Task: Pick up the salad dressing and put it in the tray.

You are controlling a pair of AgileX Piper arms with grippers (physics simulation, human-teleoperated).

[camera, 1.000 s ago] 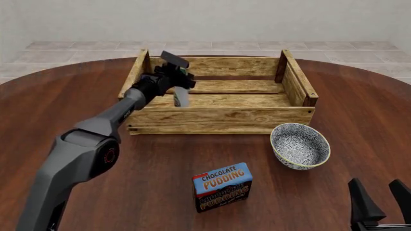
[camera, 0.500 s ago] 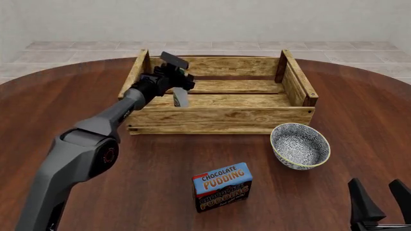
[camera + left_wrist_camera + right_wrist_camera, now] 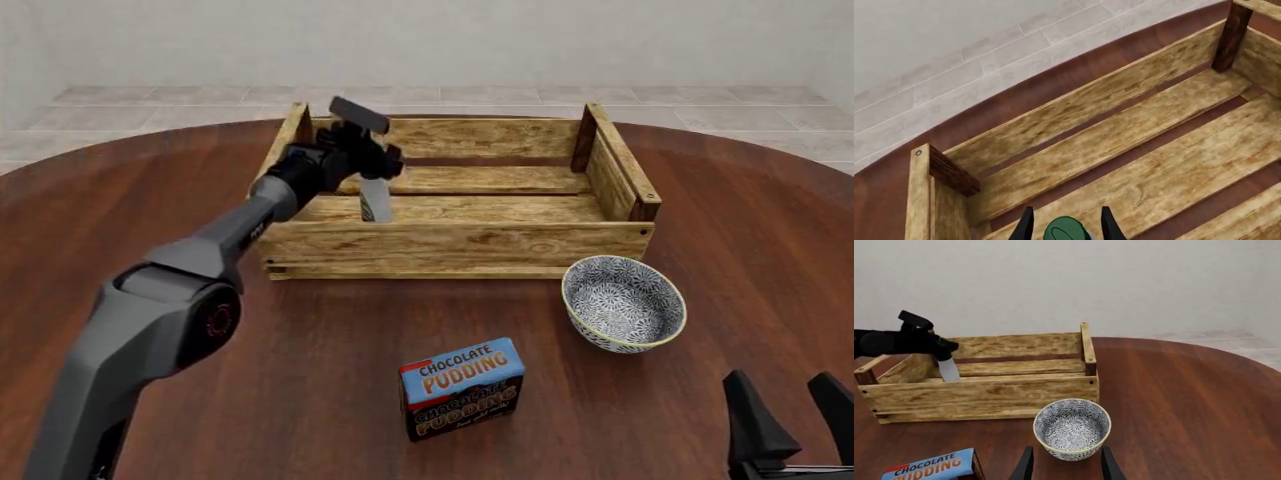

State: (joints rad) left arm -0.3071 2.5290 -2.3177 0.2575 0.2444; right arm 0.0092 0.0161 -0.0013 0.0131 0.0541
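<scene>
Left claw (image 3: 376,163) open around bottle (image 3: 376,200) inside crate (image 3: 461,243), cap hidden in front view. Right claw (image 3: 791,405) near bowl (image 3: 623,302), spread wide, cut off.

The round dark-wood table (image 3: 747,240) carries three things directly on its top. The tray (image 3: 461,245), a light-wood slatted crate with dark corner posts, rests toward the far side. Just in front of the tray's near right corner lies a blue-patterned bowl (image 3: 623,302) (tipped on its side, close to the tray's front wall but apart from it). Further to the near side of the tray, left of the bowl, a blue-and-black chocolate pudding box (image 3: 462,388) stands on the wood.
</scene>
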